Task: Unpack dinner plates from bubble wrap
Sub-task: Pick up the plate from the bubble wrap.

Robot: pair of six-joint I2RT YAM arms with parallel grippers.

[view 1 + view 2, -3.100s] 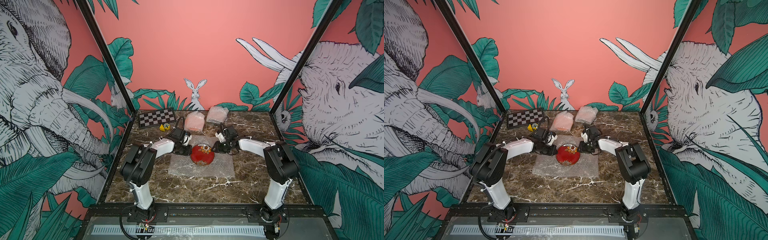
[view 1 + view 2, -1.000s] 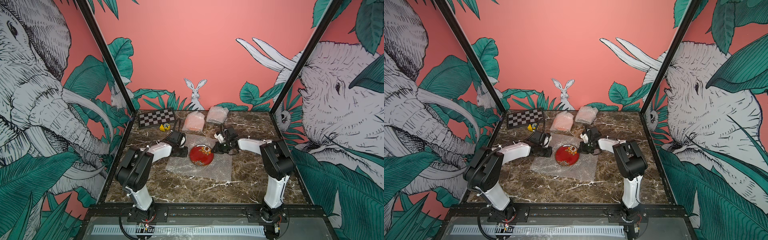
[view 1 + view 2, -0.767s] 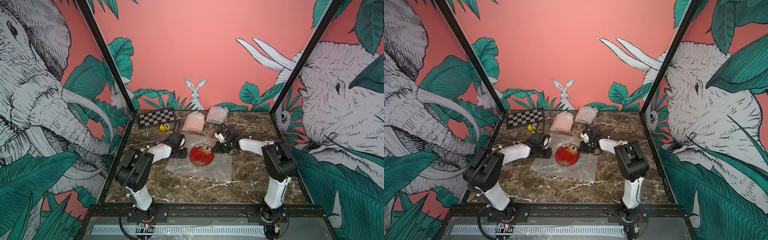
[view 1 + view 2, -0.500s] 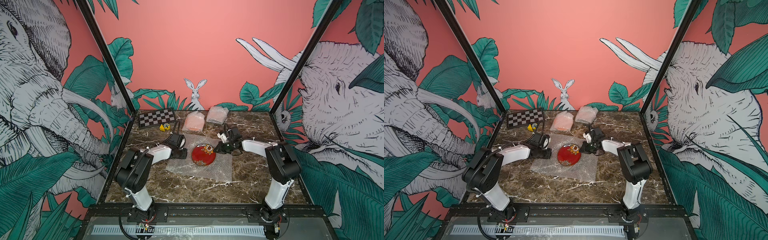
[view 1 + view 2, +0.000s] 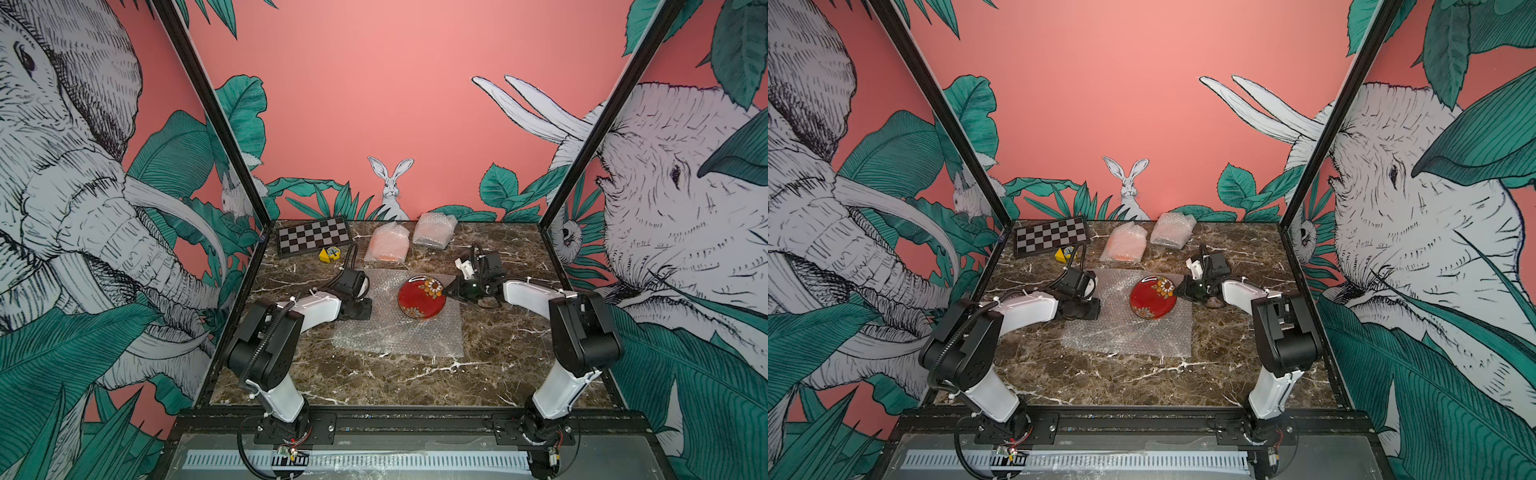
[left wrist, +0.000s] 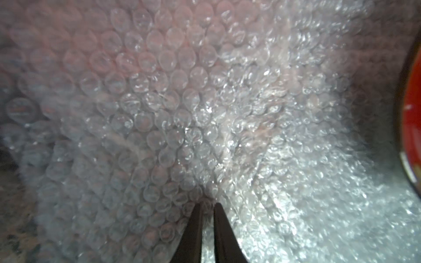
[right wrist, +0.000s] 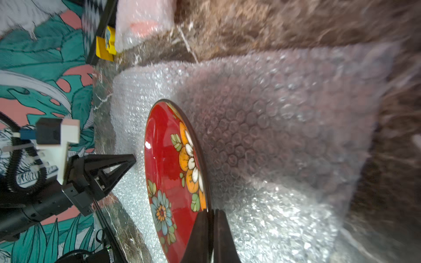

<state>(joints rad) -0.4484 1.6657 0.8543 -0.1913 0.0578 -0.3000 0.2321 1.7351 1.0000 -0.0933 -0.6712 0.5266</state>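
Counting first: one unwrapped red flowered plate (image 5: 420,297) (image 7: 168,170), one open bubble wrap sheet (image 5: 399,336) spread on the marble table (image 5: 498,353), and two wrapped bundles (image 5: 386,243) side by side near the back wall, contents not identifiable. One checkered board (image 5: 314,240) lay at the back left with one small yellow piece (image 5: 328,253) just in front of it. Two arms were in view.

Against the frame one second before, the plate had shifted slightly toward the right arm and the back wall. The sheet's outline was about unchanged, and the left gripper remained at its left edge.

Both arms reached low over the table, elbows bent and forearms near level, pointing inward toward each other. The left gripper (image 5: 368,309) (image 6: 207,205) had its jaws almost together, pinching a bunch of the sheet. The right gripper (image 5: 446,292) (image 7: 210,211) had its jaws pressed onto the plate's rim on its own side.

The plate sat over the sheet's back right part and looked tilted, the gripped rim raised. Whether the far rim touched the sheet could not be told.
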